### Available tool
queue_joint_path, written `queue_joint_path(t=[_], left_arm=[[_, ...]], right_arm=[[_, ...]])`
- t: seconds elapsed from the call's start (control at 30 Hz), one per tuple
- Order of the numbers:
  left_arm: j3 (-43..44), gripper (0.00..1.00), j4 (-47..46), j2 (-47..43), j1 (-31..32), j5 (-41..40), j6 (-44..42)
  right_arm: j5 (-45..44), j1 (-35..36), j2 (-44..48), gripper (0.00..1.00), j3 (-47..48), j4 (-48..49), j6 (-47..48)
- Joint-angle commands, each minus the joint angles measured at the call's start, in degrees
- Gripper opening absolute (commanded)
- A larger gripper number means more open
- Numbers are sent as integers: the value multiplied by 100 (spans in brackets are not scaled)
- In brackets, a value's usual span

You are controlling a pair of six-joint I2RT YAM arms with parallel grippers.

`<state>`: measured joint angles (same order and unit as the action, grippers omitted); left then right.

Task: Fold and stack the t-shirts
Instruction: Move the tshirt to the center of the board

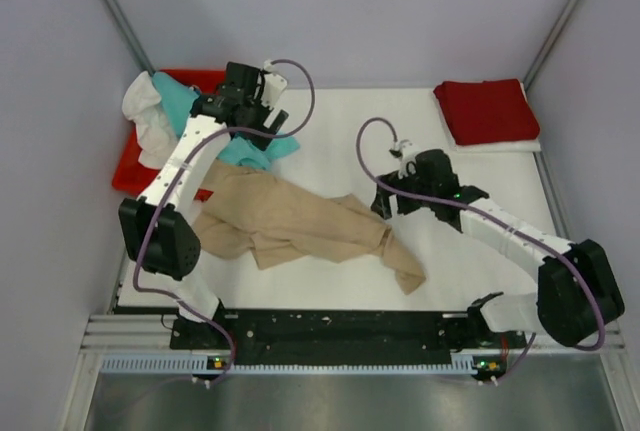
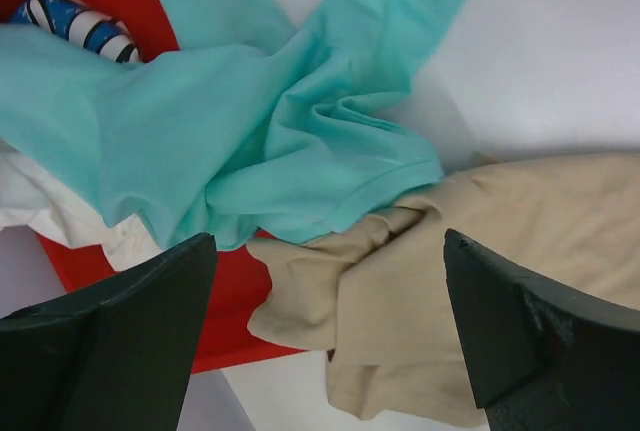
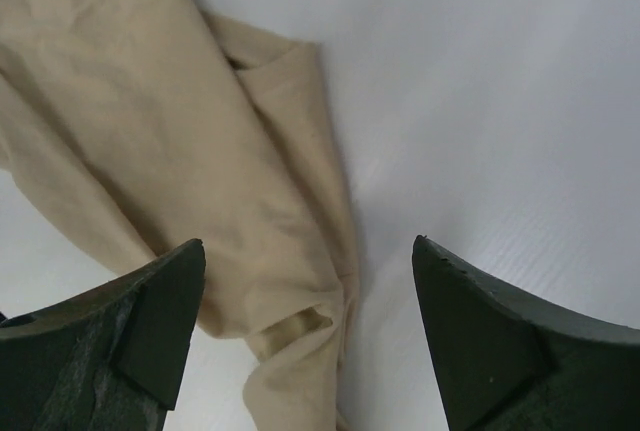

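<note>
You're seemingly flattening the tan-beige t-shirt (image 1: 300, 221); left gripper (image 2: 328, 241) and right gripper (image 3: 308, 244) are hovering, jaws parted, empty. Next, probably: pinching its edges.

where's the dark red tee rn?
Top external view: the folded dark red cloth t-shirt lies at the white table's far right corner, beyond the right end effector, apart from the crumpled tan-beige t-shirt.

5+ t-shirts (image 1: 290, 219) (image 1: 487, 111) (image 1: 180, 101) (image 1: 143, 116), 1 tray (image 1: 128, 176), 2 grippers (image 2: 328, 251) (image 3: 308, 251)
</note>
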<state>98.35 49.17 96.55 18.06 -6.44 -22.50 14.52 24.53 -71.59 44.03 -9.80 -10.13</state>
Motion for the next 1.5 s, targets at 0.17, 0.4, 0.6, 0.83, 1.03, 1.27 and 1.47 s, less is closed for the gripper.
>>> queue_joint_path(t=[0.17,0.4,0.6,0.83,1.03,1.27,1.47], left_arm=[[106,94,-865,1559,-637,-798,-193],[176,63,-822,1744,-866,-1054,-211],[-8,8,-794,1437,-927,-886,-281],[132,0,-821,1235,-1445,-1140,-334],[343,0,-961,322,-2148,-787,-281],[404,0,-1664,618,-2834,-2088,-703],[326,49,-1604,840,-2782,-2108,-747]], right_arm=[[-459,1922,-1435,87,808,-250,1707],[-1881,1994,-2507,85,1441,-1277,1488],[-2199,1872,-2816,68,1547,-1603,1216],[-2182,1116,-2800,21,1512,-1920,609],[-2322,509,-2070,0,1380,-1929,538],[-1289,403,-1437,0,1573,-1999,890],[-862,403,-1165,41,1986,-2025,689]])
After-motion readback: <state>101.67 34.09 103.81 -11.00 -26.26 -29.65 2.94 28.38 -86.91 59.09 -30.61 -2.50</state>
